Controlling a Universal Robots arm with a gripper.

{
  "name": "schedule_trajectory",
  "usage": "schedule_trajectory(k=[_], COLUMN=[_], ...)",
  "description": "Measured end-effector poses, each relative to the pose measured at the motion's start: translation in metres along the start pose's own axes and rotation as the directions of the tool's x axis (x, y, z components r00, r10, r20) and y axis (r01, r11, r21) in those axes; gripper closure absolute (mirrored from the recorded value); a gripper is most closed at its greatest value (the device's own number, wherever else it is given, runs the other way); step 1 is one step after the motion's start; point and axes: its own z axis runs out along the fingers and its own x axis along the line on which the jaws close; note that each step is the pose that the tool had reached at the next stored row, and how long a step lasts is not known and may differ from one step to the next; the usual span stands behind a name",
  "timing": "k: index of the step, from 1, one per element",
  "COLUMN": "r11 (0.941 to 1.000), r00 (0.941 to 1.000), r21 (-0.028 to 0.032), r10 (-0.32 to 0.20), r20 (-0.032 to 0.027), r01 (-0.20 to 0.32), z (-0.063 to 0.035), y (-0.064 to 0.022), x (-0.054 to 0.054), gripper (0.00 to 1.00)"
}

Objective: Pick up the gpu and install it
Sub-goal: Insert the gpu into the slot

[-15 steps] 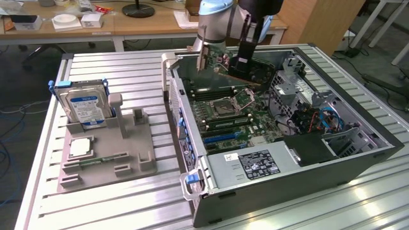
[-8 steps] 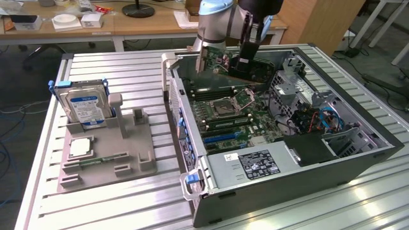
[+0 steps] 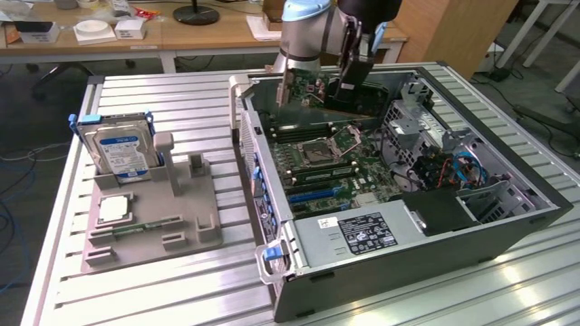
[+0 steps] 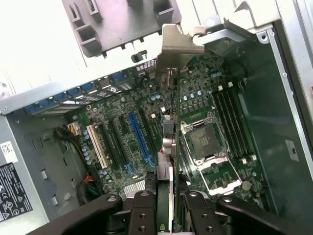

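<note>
Black-faced and edge-on, the gpu (image 4: pixel 166 132) is clenched in the jaws above the motherboard (image 4: pixel 122 105) at the far end of the case (image 3: pixel 408 272); I judge it should stay upright, lined over the blue slot (image 4: pixel 138 137), and be pressed evenly.

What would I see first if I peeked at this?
The open computer case with its green motherboard, in the middle of the exterior view. The robot's fingers grip the gpu edge-on above it. A hard drive stands at the exterior view's left.
</note>
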Motion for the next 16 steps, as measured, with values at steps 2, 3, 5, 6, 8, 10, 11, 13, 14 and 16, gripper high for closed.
schedule_trajectory(k=[2, 3, 5, 6, 8, 10, 11, 13, 14, 16], r11=[0.9996, 0.9992, 0.9978, 0.9968, 0.9942, 0.9909, 0.9890, 0.9846, 0.9822, 0.9765], r00=[0.9996, 0.9992, 0.9978, 0.9968, 0.9942, 0.9909, 0.9890, 0.9846, 0.9822, 0.9765], r21=[-0.0003, -0.0005, -0.0008, -0.0010, -0.0013, -0.0017, -0.0018, -0.0021, -0.0023, -0.0027], r10=[-0.027, -0.040, -0.066, -0.080, -0.108, -0.135, -0.148, -0.175, -0.188, -0.215], r20=[-0.0002, -0.0002, -0.0005, -0.0006, -0.0008, -0.0009, -0.0010, -0.0012, -0.0012, -0.0014], r01=[0.027, 0.040, 0.066, 0.080, 0.108, 0.135, 0.148, 0.175, 0.188, 0.215], z=[0.0000, 0.0001, 0.0001, 0.0001, 0.0002, 0.0002, 0.0002, 0.0003, 0.0003, 0.0003], y=[0.0000, 0.0000, 0.0000, 0.0000, 0.0000, 0.0000, 0.0000, 0.0000, 0.0000, 0.0000], x=[0.0000, 0.0000, 0.0000, 0.0001, 0.0001, 0.0001, 0.0001, 0.0001, 0.0001, 0.0001], gripper=[0.74, 0.74, 0.74, 0.74, 0.74, 0.74, 0.74, 0.74, 0.74, 0.74])
